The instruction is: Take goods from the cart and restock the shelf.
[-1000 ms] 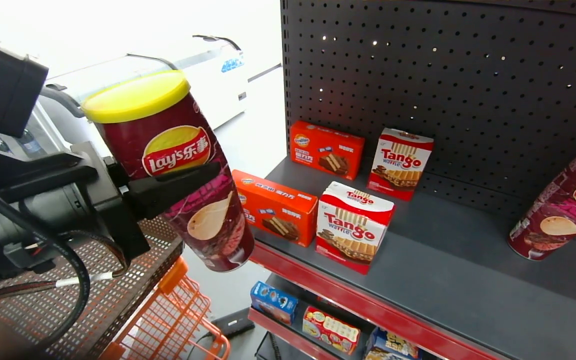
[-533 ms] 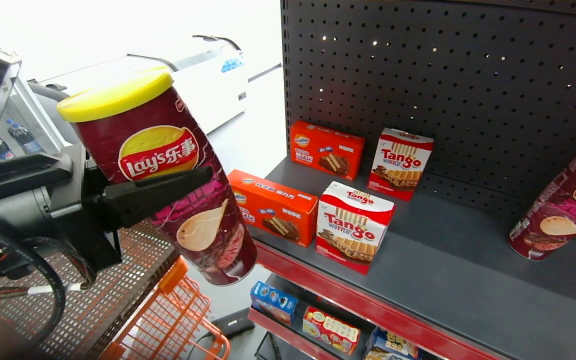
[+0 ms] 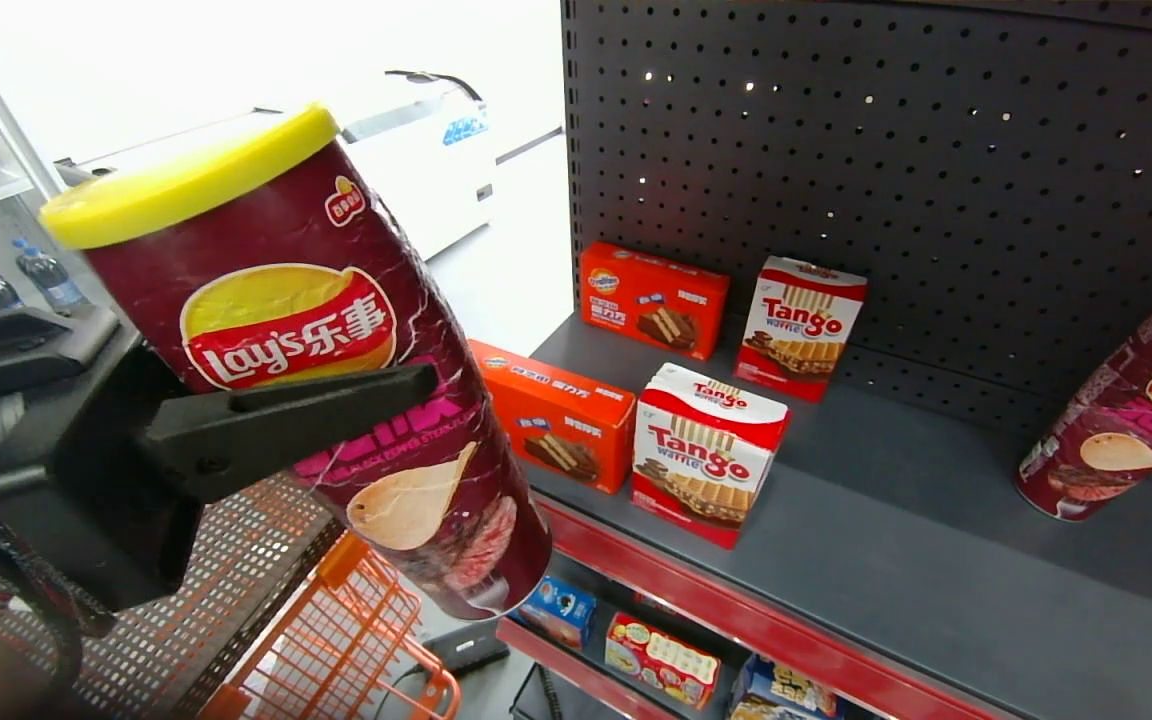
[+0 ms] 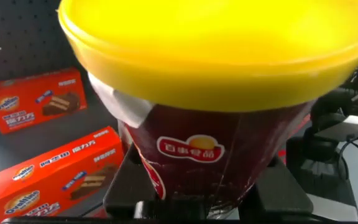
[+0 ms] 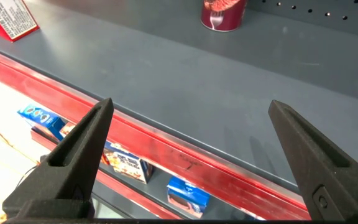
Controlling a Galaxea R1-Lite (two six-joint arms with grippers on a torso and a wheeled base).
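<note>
Canister (image 3: 286, 310) sits tilted, clamped between the left jaws.

Logos mark the chip can (image 3: 286, 320) and wafer boxes (image 3: 706, 455).

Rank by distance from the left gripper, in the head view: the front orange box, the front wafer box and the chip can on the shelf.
1. Front orange box, left front of the shelf, beside the left gripper and its held can.
2. Front wafer box, just right of that.
3. Shelf chip can, far right, by the pegboard.
</note>
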